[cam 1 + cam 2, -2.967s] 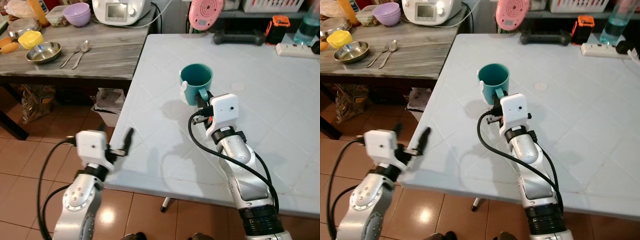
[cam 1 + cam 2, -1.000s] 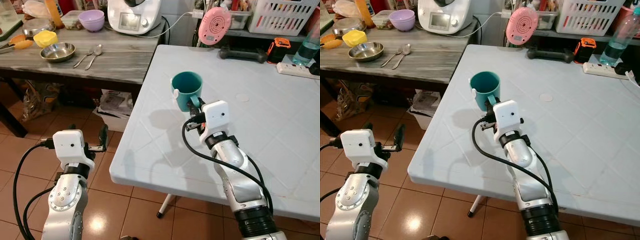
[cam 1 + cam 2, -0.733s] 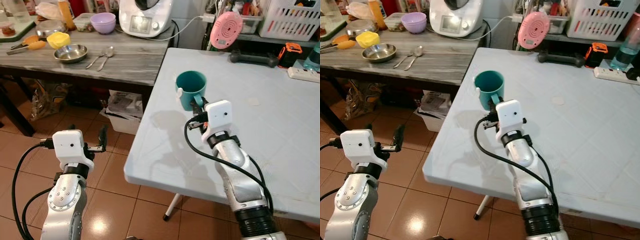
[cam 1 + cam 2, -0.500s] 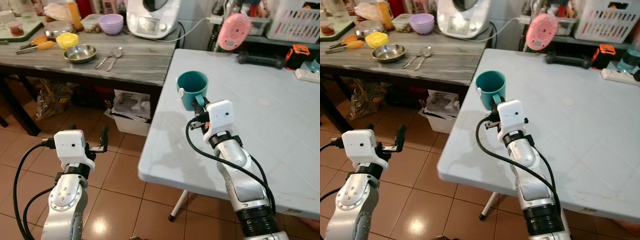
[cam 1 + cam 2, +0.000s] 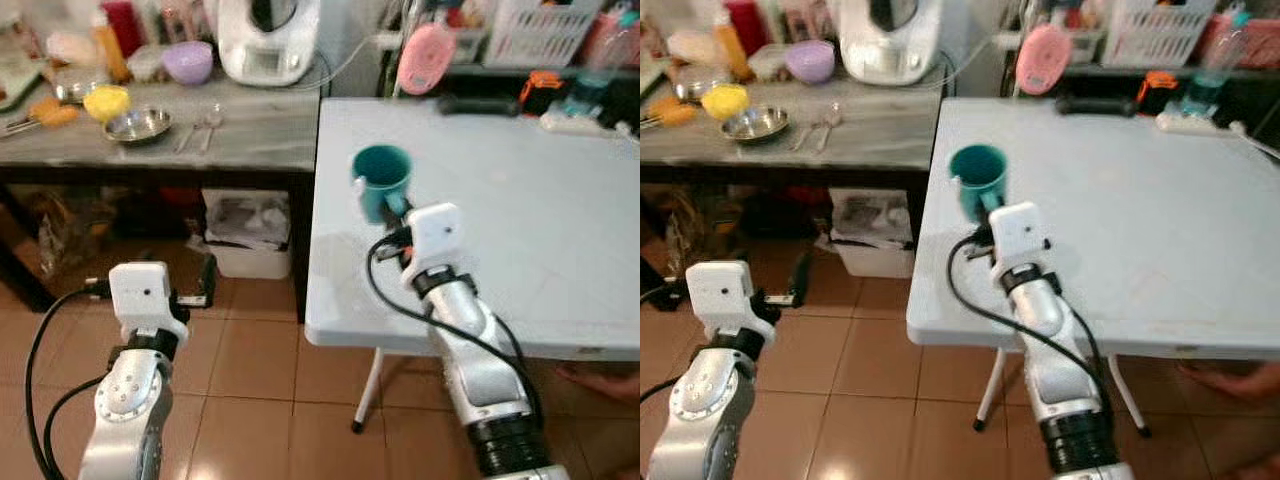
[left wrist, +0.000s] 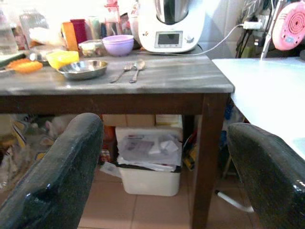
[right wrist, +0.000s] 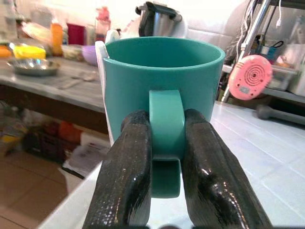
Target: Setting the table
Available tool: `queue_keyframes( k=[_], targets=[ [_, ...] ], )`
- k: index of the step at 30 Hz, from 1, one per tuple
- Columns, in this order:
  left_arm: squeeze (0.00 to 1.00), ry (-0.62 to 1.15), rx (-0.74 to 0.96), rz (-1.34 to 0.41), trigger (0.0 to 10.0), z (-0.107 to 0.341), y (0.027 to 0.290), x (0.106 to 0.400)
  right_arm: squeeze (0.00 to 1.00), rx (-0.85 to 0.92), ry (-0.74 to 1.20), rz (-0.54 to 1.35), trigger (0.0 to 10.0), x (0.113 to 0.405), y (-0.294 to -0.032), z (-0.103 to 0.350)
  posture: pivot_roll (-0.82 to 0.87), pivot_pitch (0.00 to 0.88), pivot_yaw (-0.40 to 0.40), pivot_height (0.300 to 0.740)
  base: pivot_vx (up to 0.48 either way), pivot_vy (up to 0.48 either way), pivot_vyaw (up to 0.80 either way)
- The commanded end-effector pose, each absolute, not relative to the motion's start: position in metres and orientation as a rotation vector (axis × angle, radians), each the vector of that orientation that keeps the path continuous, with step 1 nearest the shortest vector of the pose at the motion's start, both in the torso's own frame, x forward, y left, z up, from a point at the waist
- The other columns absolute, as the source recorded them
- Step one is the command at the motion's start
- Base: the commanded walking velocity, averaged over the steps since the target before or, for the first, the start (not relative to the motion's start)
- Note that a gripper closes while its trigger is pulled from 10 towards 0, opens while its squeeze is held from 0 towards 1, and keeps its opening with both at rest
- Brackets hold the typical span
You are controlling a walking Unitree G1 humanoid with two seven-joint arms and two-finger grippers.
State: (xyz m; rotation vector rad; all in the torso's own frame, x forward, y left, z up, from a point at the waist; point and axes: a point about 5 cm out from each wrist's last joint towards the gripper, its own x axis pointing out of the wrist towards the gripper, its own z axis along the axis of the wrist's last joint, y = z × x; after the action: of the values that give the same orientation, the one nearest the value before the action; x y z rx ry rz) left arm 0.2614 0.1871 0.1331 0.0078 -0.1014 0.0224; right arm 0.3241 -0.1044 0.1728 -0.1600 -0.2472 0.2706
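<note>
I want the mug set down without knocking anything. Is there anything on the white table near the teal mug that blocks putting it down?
Nothing visible does. The right gripper grips the teal mug by its handle above the white table; the tabletop around it is bare. The power strip and dumbbell lie at the far edge.

Left gripper [image 6: 164,181]: two black fingers [image 6: 57,176] spread wide, nothing between them. Beyond them, a dark wooden table [image 6: 143,78] with grey top. On it: steel bowl [image 6: 82,68], yellow bowl [image 6: 62,58], purple bowl [image 6: 118,45], fork [image 6: 120,73] beside spoon [image 6: 135,70], white kitchen machine [image 6: 171,26]. Under the table, a white bin [image 6: 150,162] holding papers. White table [image 6: 267,90] edge alongside; pink round object [image 6: 290,26] behind it.
</note>
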Motion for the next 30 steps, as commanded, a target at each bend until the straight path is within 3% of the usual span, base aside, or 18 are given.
queue_keyframes(
  k=[1,30],
  targets=[
    [0.00,-0.107,0.009,0.014,10.0,0.1344,0.1845,0.2618,0.00,-0.171,-0.272,0.250,10.0,0.3251,-0.1095,0.1781,-0.09,0.093,0.062,0.740,0.000,0.401,0.00],
    [0.00,-0.118,0.005,0.011,10.0,0.1336,0.1778,0.2631,0.00,-0.181,-0.273,0.243,10.0,0.3270,-0.1118,0.1765,-0.09,0.079,0.053,0.740,0.000,0.467,0.00]
  ],
)
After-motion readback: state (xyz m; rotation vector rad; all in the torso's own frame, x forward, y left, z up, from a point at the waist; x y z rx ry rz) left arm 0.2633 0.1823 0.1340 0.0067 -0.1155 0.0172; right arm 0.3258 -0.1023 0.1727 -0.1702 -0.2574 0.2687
